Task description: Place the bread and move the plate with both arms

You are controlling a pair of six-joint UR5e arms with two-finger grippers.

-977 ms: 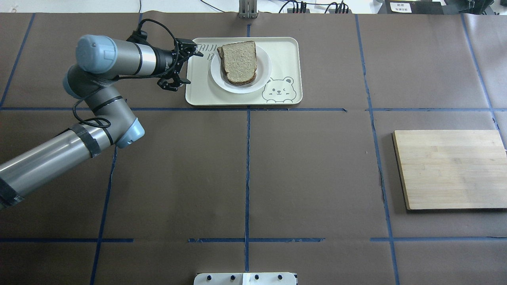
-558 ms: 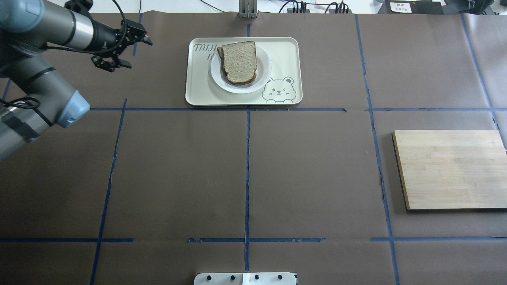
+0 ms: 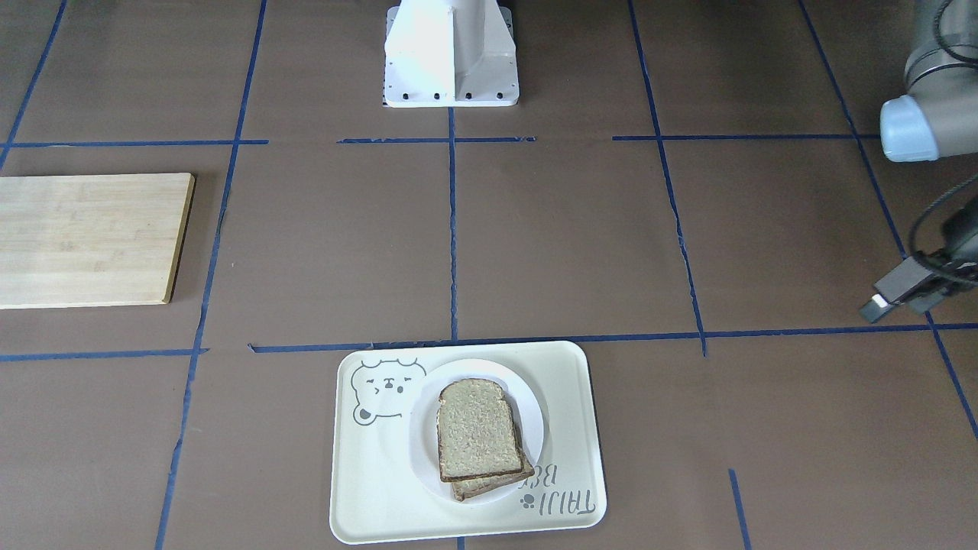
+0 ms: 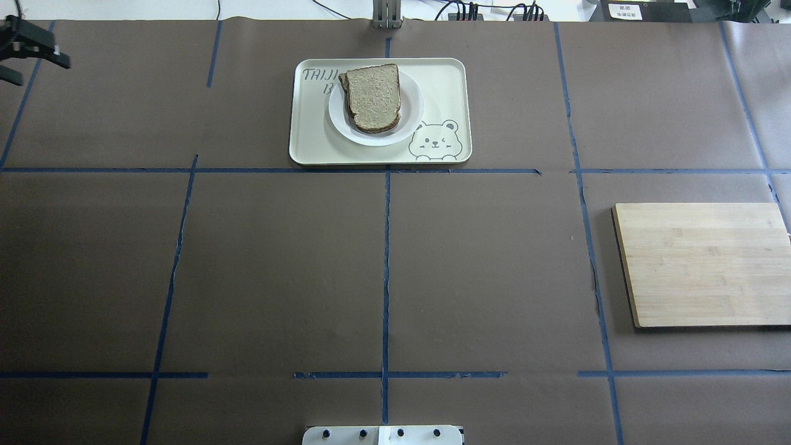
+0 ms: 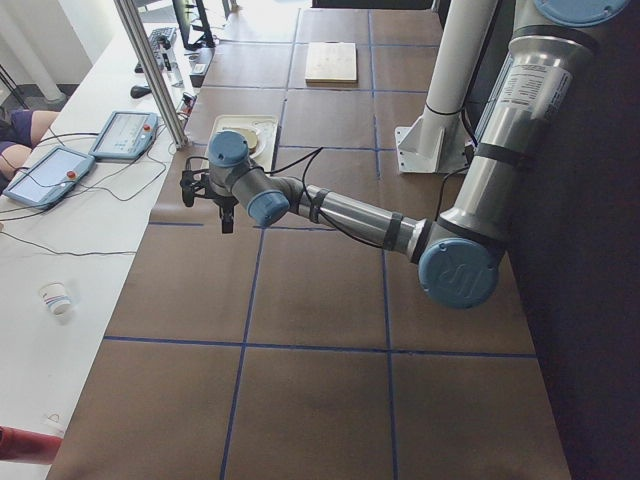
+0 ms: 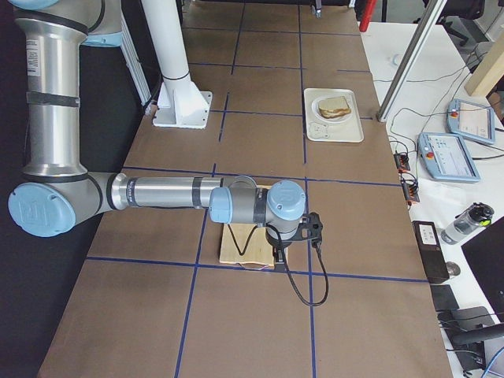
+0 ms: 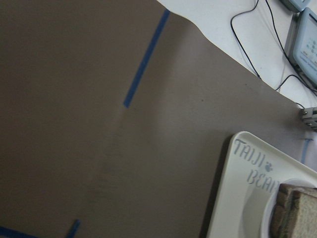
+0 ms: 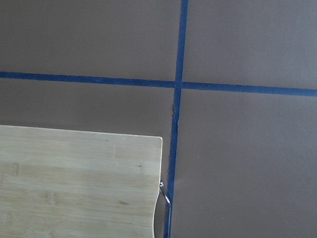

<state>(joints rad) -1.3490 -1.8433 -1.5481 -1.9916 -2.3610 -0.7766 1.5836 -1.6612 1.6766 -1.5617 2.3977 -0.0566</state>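
- Overhead exterior view: the bread (image 4: pixel 372 96) lies flat on the plate (image 4: pixel 414 110), at the far side of the surface (image 4: pixel 278 259), near the middle.
- A second slice (image 3: pixel 500 484) peeks out from under the bread, as the front-facing view shows.
- The plate sits on a cream tray (image 4: pixel 446 77) with a bear drawn in one corner.
- The left gripper (image 4: pixel 34 67) is at the far left corner of the overhead view, well apart from the tray. Its two fingers are spread wide and hold nothing.
- The right gripper (image 6: pixel 279 257) shows only in the exterior right view. It hangs by the edge of a wooden board (image 4: pixel 704 262). Its fingers are spread wide apart.
- The board lies flat on the robot's right side, well apart from the tray.
- The right wrist view looks down on one corner of the board and on blue tape lines (image 8: pixel 176 129) that cross.
- The left wrist view shows a corner of the tray and a bit of the bread's crust.
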